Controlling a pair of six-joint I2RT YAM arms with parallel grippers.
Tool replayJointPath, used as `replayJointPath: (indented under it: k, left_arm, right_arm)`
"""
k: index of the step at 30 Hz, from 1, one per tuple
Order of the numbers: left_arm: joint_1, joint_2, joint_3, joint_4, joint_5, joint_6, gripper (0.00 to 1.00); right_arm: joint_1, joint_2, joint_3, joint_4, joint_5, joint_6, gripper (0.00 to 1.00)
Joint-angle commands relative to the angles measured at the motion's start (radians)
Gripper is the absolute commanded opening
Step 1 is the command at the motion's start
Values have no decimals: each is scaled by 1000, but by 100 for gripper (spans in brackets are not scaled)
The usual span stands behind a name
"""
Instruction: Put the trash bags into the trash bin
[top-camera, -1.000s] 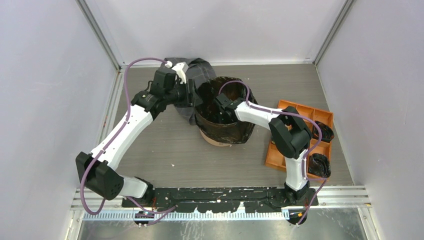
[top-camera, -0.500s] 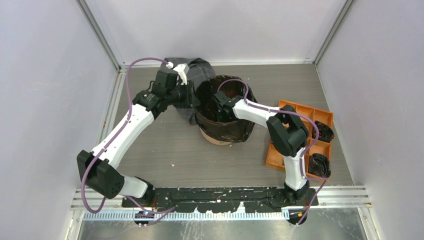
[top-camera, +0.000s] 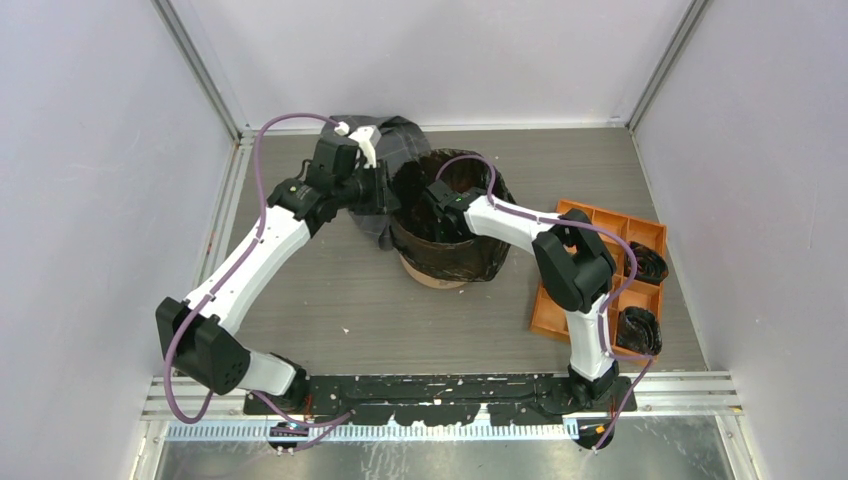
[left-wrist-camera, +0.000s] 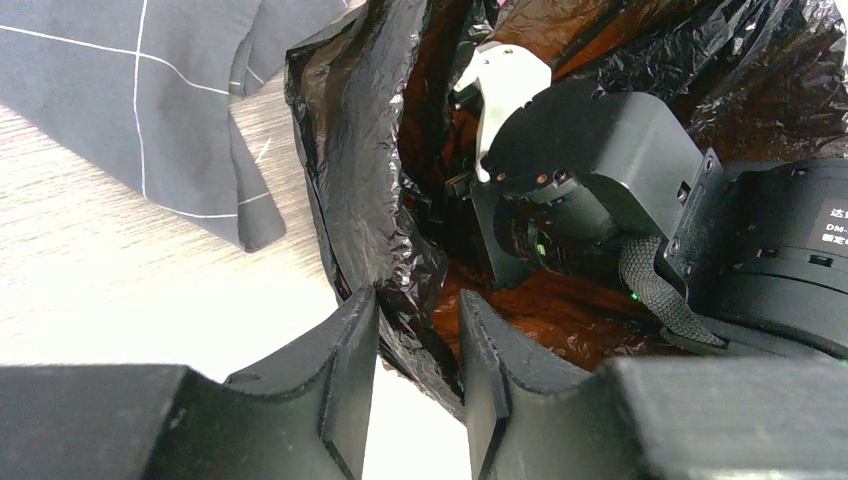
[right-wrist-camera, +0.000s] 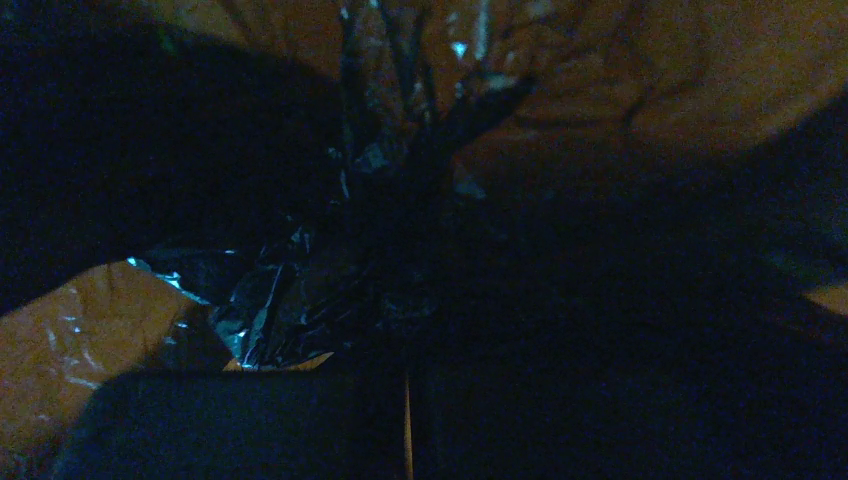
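The trash bin (top-camera: 435, 280) is an orange bucket standing mid-table, lined and draped with the black trash bag (top-camera: 455, 258). My left gripper (top-camera: 388, 195) is at the bin's left rim. In the left wrist view its jaws (left-wrist-camera: 418, 310) stand narrowly apart around the bunched bag edge (left-wrist-camera: 350, 180) at the rim. My right gripper (top-camera: 440, 212) reaches down inside the bin. In the dark right wrist view it (right-wrist-camera: 405, 365) is closed to a thin slit. Bag film (right-wrist-camera: 300, 300) gathers at its tips against the orange wall (right-wrist-camera: 620, 80).
A grey checked cloth (top-camera: 390, 135) lies behind the bin's left side, also in the left wrist view (left-wrist-camera: 120, 100). An orange compartment tray (top-camera: 560, 300) with dark cable bundles (top-camera: 648, 265) sits at the right. Walls enclose the table on three sides.
My right gripper has barely moved inside the bin, and the bag's draped side has shifted slightly. The left gripper has stayed at the rim.
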Motion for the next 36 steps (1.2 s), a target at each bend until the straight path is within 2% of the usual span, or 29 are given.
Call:
replayJointPath:
  k: [1, 36]
  left_arm:
    - [-1, 10, 43, -2, -13, 22, 35]
    - [-7, 27, 71, -17, -20, 30, 34]
  right_arm:
    - [1, -60, 16, -28, 38, -9, 2]
    - [31, -170, 99, -92, 124, -29, 5]
